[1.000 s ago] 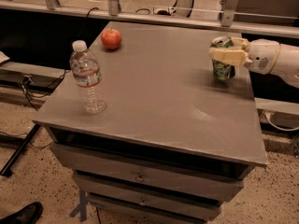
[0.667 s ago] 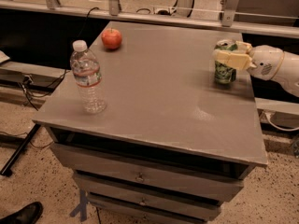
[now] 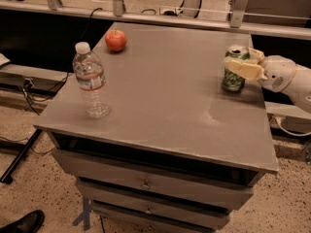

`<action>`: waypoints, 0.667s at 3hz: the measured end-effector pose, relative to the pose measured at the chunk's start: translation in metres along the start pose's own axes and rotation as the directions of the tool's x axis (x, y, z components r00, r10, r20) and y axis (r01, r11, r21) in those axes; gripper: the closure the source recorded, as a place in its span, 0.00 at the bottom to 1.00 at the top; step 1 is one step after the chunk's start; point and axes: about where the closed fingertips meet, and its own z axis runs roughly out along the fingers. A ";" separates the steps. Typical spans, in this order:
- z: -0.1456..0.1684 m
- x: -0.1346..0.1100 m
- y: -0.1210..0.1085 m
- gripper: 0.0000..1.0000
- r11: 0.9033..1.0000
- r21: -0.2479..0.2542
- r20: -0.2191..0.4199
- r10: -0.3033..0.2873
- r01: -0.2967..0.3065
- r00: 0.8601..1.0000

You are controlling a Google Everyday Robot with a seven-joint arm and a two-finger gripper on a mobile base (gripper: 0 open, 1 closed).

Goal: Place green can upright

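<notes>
Right now I see my gripper [image 3: 239,58] at the table's [image 3: 170,96] right edge, opening around the upper part of the green can [image 3: 232,80], which stands upright.

The grey table top [image 3: 170,101] carries a water bottle [image 3: 90,81] upright near its front left corner, a red apple [image 3: 116,40] near the far left corner, and the green can [image 3: 233,77] upright by the right edge. The gripper [image 3: 239,58] is at the can's upper half, over the table's right edge
</notes>
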 end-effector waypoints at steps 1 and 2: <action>-0.004 0.004 0.003 0.35 1.000 -0.002 0.012 -0.013 0.013 1.000; -0.004 0.004 0.003 0.13 1.000 -0.002 0.012 -0.013 0.013 1.000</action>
